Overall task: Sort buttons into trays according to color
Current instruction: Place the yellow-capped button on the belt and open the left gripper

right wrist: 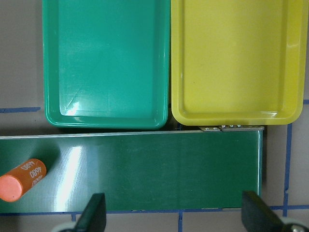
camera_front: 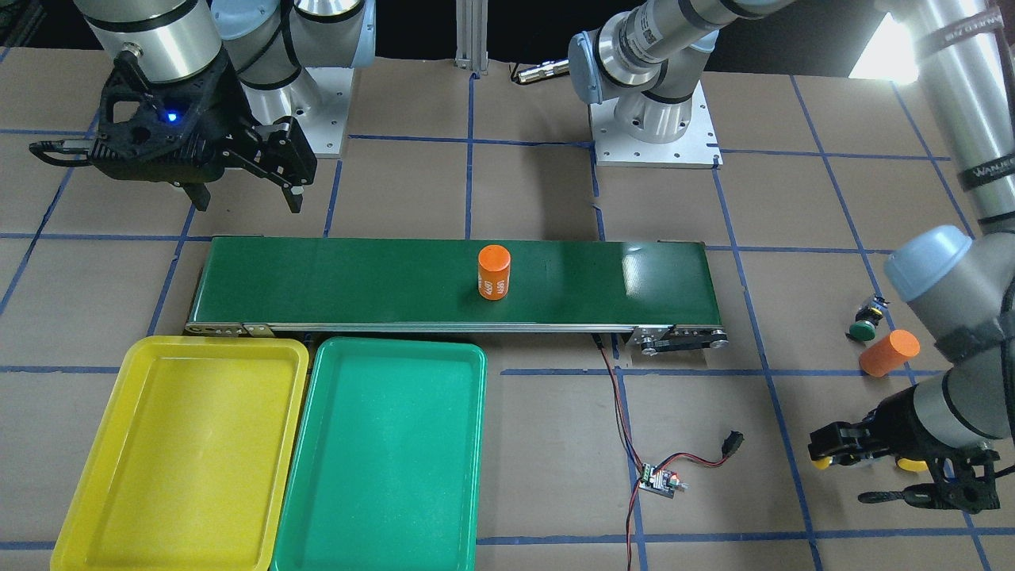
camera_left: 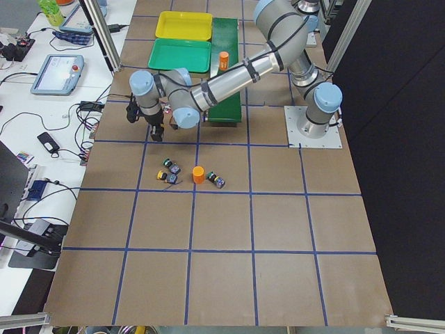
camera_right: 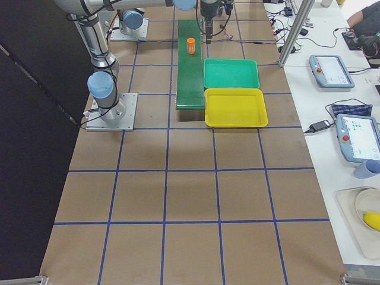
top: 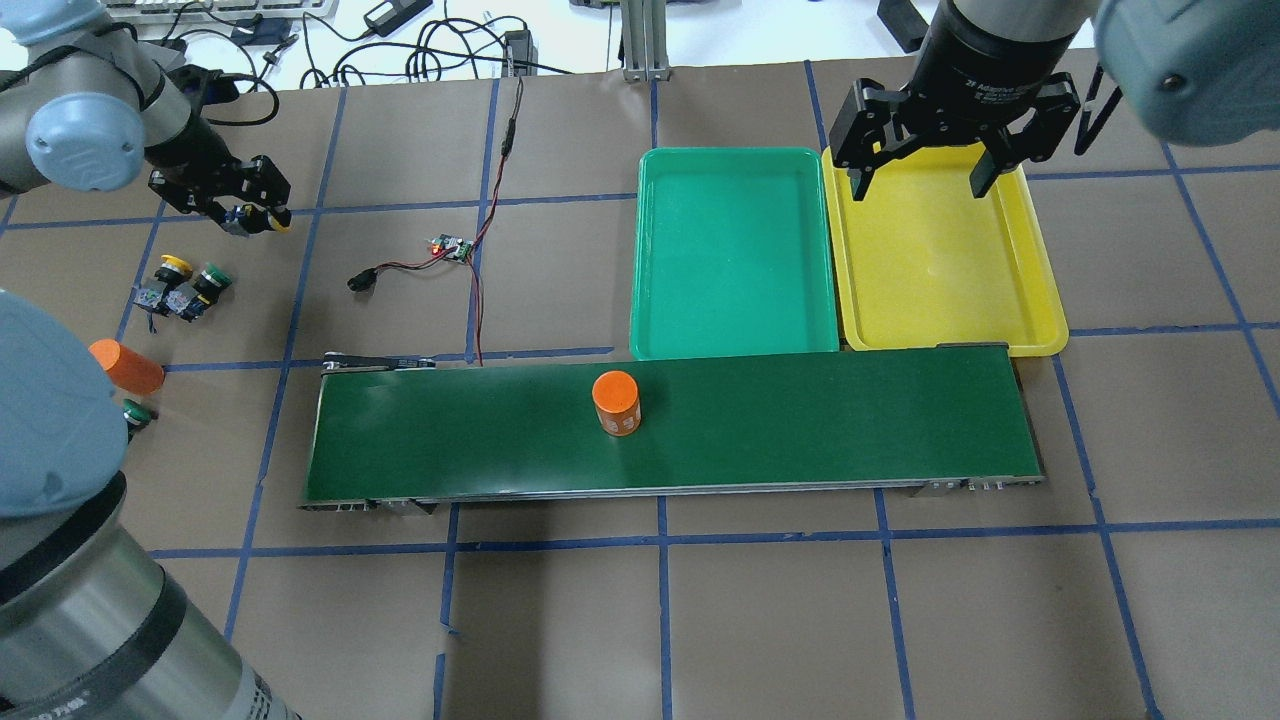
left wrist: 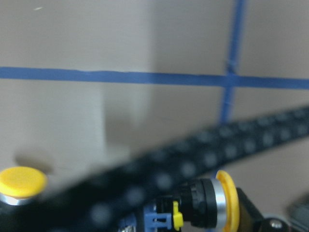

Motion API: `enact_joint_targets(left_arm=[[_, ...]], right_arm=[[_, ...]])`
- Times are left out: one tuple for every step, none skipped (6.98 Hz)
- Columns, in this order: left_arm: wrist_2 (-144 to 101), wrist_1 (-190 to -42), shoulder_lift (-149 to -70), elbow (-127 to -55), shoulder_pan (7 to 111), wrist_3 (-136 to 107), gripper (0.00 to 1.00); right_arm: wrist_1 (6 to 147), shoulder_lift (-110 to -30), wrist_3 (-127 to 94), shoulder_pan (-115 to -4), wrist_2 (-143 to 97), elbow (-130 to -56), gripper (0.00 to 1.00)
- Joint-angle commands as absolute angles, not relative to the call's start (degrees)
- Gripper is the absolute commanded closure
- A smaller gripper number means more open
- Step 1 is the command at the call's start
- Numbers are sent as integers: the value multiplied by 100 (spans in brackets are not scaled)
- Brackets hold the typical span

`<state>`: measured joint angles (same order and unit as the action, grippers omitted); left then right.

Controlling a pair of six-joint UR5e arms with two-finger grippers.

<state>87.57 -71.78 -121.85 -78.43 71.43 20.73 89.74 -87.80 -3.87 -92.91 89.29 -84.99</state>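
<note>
My left gripper (top: 255, 213) is shut on a yellow-capped button (top: 271, 221) at the table's far left; the left wrist view shows this button (left wrist: 212, 207) between the fingers. A second yellow button (top: 174, 266) and a green button (top: 213, 278) lie together on the table nearby. Another green button (top: 136, 412) lies beside an orange cylinder (top: 126, 366). My right gripper (top: 915, 160) is open and empty above the yellow tray (top: 940, 270). The green tray (top: 735, 250) lies next to it. Both trays hold nothing.
A long dark-green conveyor belt (top: 800, 420) runs across the middle, along the trays' near edge. An upright orange cylinder (top: 615, 402) stands on it. A small circuit board with red and black wires (top: 450, 247) lies between my left gripper and the green tray.
</note>
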Motion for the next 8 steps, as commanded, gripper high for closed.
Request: enact_joint_targets(left_arm=[[8728, -7864, -11009, -8722, 7898, 1839, 80], [8693, -7831, -10438, -9467, 8171, 1463, 80], [8718, -7753, -9989, -10127, 8513, 1154, 80], [8727, -7500, -9732, -10664, 8656, 882, 80], [8771, -7149, -9529, -11157, 8666, 757, 80], [8780, -6650, -9449, -11554, 8666, 756, 79], [8754, -6140, -9640, -11758, 8640, 721, 64], [8710, -5874, -9685, -11847, 8640, 660, 16]], right_arm=[[8974, -8780, -387, -9290, 8921, -8499, 0], [8974, -8780, -387, -9290, 8930, -8499, 0], [8974, -8780, -387, -9290, 8930, -8499, 0], [8974, -8780, -387, -9290, 8930, -8499, 0], [8974, -8780, -387, -9290, 8930, -8499, 0], [8974, -8780, -387, -9290, 8930, -8499, 0], [8974, -8780, -387, -9290, 8930, -8499, 0], [8974, -8780, -387, -9290, 8921, -8499, 0]])
